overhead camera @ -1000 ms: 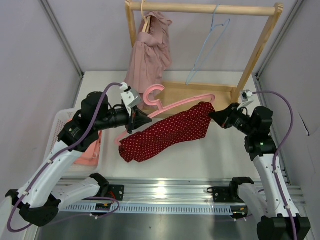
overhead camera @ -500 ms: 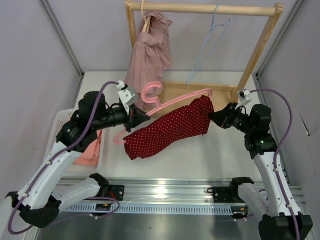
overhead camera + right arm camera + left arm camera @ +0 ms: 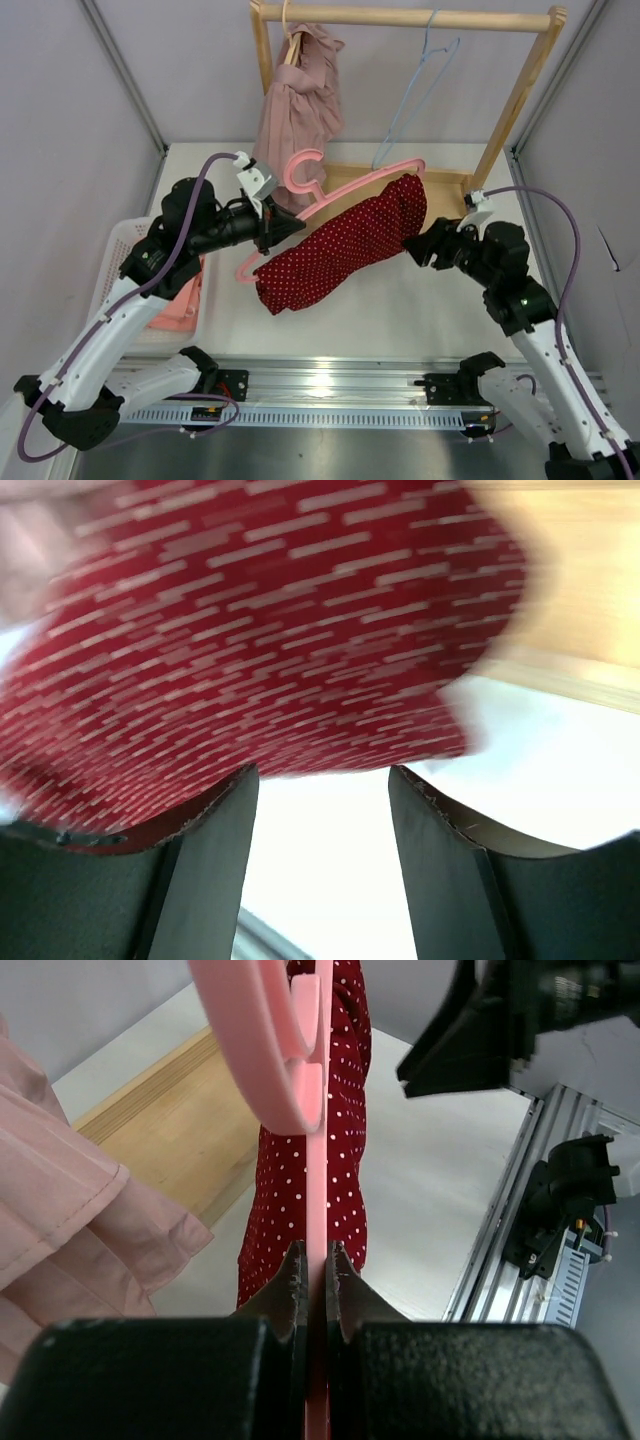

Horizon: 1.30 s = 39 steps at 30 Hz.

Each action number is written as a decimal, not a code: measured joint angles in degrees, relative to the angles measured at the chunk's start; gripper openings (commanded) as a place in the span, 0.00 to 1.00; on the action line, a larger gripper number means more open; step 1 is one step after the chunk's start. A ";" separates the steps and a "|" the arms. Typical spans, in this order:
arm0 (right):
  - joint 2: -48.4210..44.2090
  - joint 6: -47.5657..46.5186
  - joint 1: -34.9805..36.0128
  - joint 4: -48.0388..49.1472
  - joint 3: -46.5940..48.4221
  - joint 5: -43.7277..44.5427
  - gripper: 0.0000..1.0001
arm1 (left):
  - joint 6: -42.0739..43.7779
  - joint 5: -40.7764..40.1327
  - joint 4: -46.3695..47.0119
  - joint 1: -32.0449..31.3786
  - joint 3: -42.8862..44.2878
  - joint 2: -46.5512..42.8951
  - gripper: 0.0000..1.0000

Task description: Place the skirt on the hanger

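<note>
A pink hanger (image 3: 345, 195) is held in the air, with my left gripper (image 3: 272, 228) shut on its bar near the hook. In the left wrist view the fingers (image 3: 292, 1280) pinch the thin pink hanger (image 3: 318, 1170). The red white-dotted skirt (image 3: 340, 245) hangs over the hanger's right arm and sags down to the left; it shows again below the hanger as skirt (image 3: 300, 1200). My right gripper (image 3: 415, 245) sits just right of the skirt's upper end, open and holding nothing. From its wrist, the right gripper (image 3: 320, 775) has the blurred skirt (image 3: 270, 630) just beyond its tips.
A wooden clothes rack (image 3: 400, 17) stands at the back, with a pink dress (image 3: 300, 110) and a light blue hanger (image 3: 410, 95) on its rail. Its wooden base (image 3: 400, 180) lies under the skirt's far end. A white basket (image 3: 120, 250) holding pink cloth sits at the left.
My right gripper has opened and let go of the skirt's end. The left arm has lifted the hanger and skirt slightly up.
</note>
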 measured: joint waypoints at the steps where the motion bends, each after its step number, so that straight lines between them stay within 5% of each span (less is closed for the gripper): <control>1: -1.51 0.33 3.56 -0.07 0.00 1.64 0.56 | -0.17 -0.48 0.07 -0.28 0.02 0.31 0.00; 8: -4.70 1.14 37.46 2.95 0.04 23.85 0.49 | -1.68 -4.31 0.11 -3.28 0.50 2.34 0.00; 14: 12.90 -2.29 62.84 5.92 6.19 46.29 0.49 | -2.58 -7.26 0.09 -5.31 2.45 4.31 0.00; 26: 34.14 -9.33 70.36 5.57 26.10 62.55 0.51 | -5.81 -11.76 -0.68 -7.82 6.75 8.92 0.00; 39: 42.21 -11.02 71.30 1.95 31.06 66.84 0.53 | -7.63 -14.21 -2.69 -8.55 9.75 11.98 0.00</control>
